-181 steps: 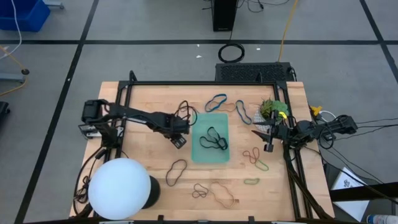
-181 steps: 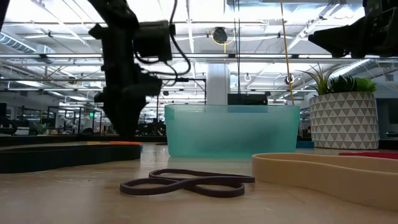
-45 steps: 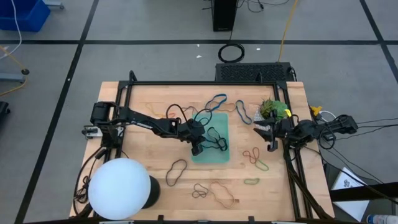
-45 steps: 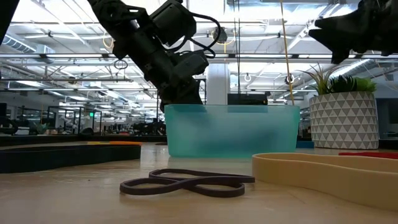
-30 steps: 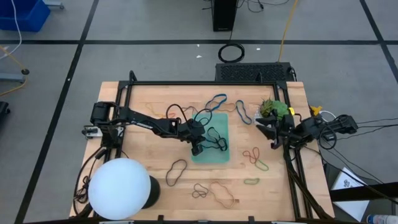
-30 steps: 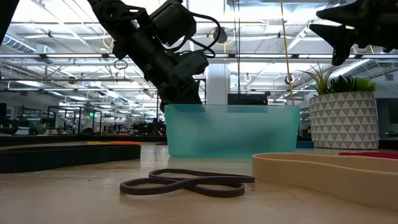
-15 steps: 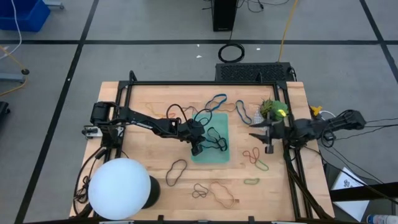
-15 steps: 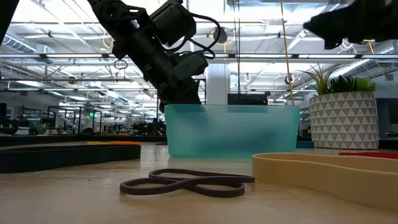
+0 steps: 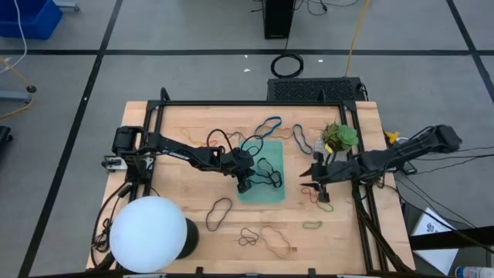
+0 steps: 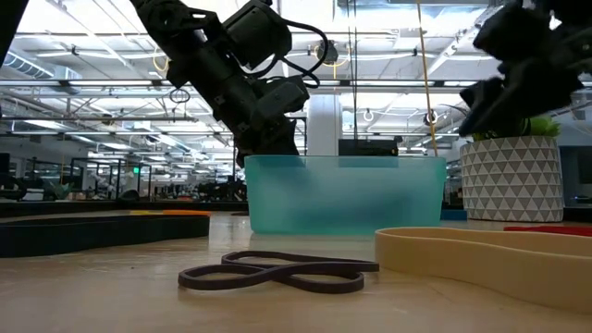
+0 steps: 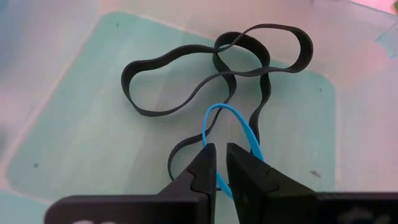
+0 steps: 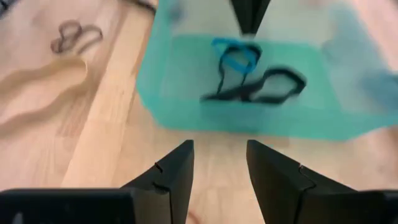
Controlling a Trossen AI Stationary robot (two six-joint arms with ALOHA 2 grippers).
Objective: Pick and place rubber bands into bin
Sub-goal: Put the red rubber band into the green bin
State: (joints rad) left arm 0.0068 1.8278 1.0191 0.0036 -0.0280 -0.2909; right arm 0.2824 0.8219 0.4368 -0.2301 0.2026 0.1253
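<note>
Step in hand: left gripper [image 11: 216, 163] over bin [image 9: 248, 191], fingers nearly pressed together, holding nothing, blue band [image 11: 231, 127] loose on black bands [image 11: 205, 74] in bin. Next move, judged: stay still over bin.

Right gripper [image 9: 316, 174] right of bin, fingers spread, empty, over red band [image 9: 312, 191]. Likely next pick: descend, close on it.

More bands near and far on table [image 9: 177, 208].
</note>
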